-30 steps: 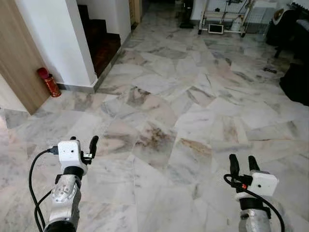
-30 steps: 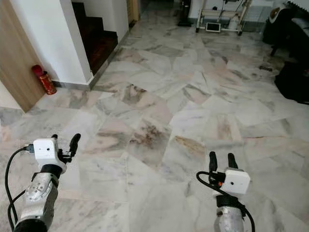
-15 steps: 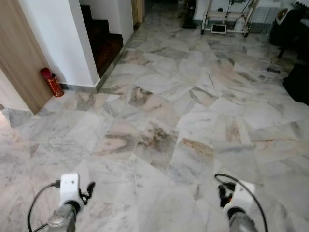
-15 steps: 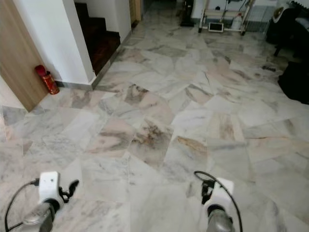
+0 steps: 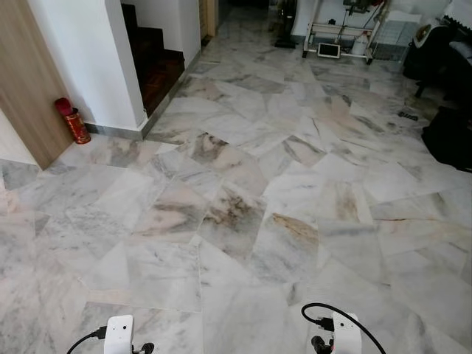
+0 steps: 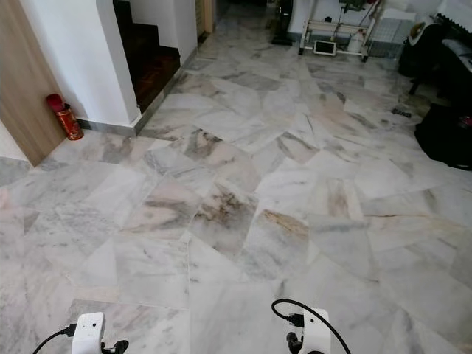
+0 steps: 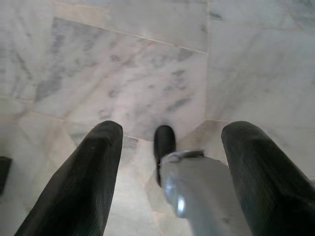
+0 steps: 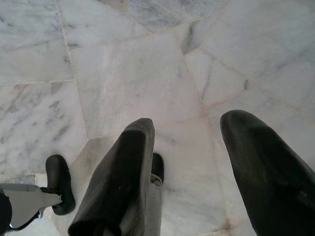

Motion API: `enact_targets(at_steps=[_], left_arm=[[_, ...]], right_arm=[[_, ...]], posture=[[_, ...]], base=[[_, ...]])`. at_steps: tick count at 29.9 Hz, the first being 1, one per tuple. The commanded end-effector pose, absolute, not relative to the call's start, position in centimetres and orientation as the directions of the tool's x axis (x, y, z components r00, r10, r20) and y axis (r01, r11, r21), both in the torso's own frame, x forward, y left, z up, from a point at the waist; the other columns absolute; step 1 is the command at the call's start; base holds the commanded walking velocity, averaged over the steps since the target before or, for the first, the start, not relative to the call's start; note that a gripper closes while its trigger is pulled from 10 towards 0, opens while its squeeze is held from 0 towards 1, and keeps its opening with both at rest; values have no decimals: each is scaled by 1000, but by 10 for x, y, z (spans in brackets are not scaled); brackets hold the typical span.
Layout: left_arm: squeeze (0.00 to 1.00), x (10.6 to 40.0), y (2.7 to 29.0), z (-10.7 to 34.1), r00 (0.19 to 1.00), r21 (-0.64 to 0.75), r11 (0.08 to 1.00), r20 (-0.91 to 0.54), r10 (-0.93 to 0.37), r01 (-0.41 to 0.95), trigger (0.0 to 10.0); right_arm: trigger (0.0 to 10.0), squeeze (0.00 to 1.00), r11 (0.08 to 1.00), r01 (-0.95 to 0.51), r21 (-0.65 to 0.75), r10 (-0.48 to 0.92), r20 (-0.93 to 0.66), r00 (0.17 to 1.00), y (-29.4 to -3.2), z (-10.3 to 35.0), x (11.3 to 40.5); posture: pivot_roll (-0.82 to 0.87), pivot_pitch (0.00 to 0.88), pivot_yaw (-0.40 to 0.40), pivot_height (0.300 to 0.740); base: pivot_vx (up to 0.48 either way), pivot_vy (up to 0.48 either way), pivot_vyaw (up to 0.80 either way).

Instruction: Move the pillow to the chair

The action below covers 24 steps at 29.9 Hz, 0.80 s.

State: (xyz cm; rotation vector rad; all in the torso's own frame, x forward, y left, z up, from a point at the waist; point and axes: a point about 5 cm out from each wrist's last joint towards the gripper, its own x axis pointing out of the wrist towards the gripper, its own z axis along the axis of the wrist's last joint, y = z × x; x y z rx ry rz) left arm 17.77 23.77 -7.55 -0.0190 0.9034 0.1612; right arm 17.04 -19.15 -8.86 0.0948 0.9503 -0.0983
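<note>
Head views: marble floor [image 5: 243,214] runs ahead. Red canister [image 5: 71,120] far left by the white wall [image 5: 81,59]; dark stairs [image 5: 155,63] beyond; wheeled rack [image 5: 343,37] far ahead; dark furniture [image 5: 450,133] far right. No pillow or chair identifiable here, so the pillow's position, heading and long axis cannot be told. Judged step: search and approach. Do it well by walking steadily, scanning the far right, arms low.

Left wrist view: left hand [image 7: 170,172] hangs over the floor, fingers [image 7: 83,182] spread, gripping nothing.

Right wrist view: right hand [image 8: 192,167] likewise low, fingers [image 8: 120,182] spread and empty.
</note>
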Motion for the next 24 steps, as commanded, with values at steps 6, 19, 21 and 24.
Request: enact_targets(at_steps=[6,19,21,24], left_arm=[[0,158,273,-74,554,100,983,-815,171,-155,10000],[0,179,255,-71,562,85,994,-820,109,-70,10000],[0,181,251,-71,563,77,995,-821,96,-58,10000],[0,184,246,-71,569,68,996,-818,87,-55,10000]], right_arm=[[10000,0,989,141,54,-29,-846,532,-177,-96,158],[10000,0,981,182,65,-48,-829,557,-179,-90,172],[10000,0,984,167,53,-50,-831,554,-182,-90,171],[10000,0,985,167,49,-52,-833,550,-184,-90,170]], posture=[[32,0,15,740],[-89,0,52,740],[-89,0,36,740],[-80,0,16,740]], base=[[0,0,0],[0,0,0],[0,0,0],[0,0,0]])
